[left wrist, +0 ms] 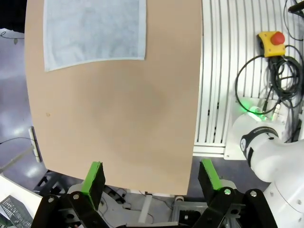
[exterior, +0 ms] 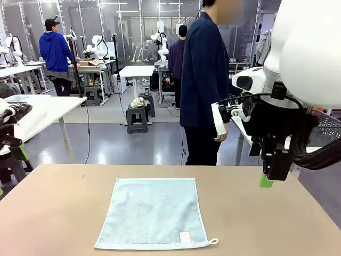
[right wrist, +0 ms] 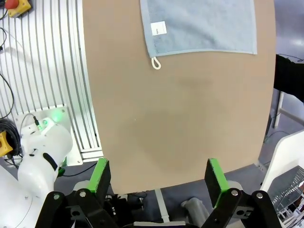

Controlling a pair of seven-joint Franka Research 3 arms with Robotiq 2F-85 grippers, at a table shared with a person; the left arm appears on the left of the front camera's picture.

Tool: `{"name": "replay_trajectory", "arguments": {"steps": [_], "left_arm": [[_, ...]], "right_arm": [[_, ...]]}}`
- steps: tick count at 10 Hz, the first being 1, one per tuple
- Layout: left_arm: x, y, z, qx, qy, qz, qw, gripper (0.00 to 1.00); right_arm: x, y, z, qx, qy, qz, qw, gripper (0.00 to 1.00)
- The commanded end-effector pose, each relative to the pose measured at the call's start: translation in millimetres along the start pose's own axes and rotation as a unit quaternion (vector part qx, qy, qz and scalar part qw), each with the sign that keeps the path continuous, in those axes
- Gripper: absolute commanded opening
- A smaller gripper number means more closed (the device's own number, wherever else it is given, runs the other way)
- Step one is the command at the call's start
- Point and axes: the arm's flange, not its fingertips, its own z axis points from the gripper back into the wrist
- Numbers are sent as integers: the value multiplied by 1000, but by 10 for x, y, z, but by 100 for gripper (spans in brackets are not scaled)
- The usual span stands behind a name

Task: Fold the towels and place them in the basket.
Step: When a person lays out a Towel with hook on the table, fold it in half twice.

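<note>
A pale blue towel [exterior: 154, 213] lies flat and unfolded on the tan table [exterior: 53, 213], with its white label and corner loop [exterior: 213, 241] at the near right corner. In the left wrist view the towel [left wrist: 95, 28] is far ahead of my left gripper [left wrist: 152, 166], which is open and empty off the table's edge. My right gripper [right wrist: 157, 164] is also open and empty, well short of the towel [right wrist: 204, 23]. From the front, the right gripper [exterior: 269, 178] hangs above the table's far right corner. A grey lattice basket [exterior: 327, 128] peeks out behind the right arm; I cannot tell whether it is the task's basket.
A person [exterior: 205, 80] in dark clothes stands side-on at the far side of the table. Red stop buttons [left wrist: 271, 40] and cables [left wrist: 266, 85] lie on the slatted base beside the table. Bare tabletop surrounds the towel.
</note>
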Motion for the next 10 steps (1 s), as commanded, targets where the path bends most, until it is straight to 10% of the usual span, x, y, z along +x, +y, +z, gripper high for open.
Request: {"name": "replay_trajectory", "arguments": {"steps": [1,10], "left_arm": [[-13,-9,14,8,10,7,1000,100],[988,-248,-1195,-61,1,48,997,100]], "right_arm": [[-12,-7,-33,-6,1,-1,1000,100],[690,109,-1193,51,-27,-14,998,100]]}}
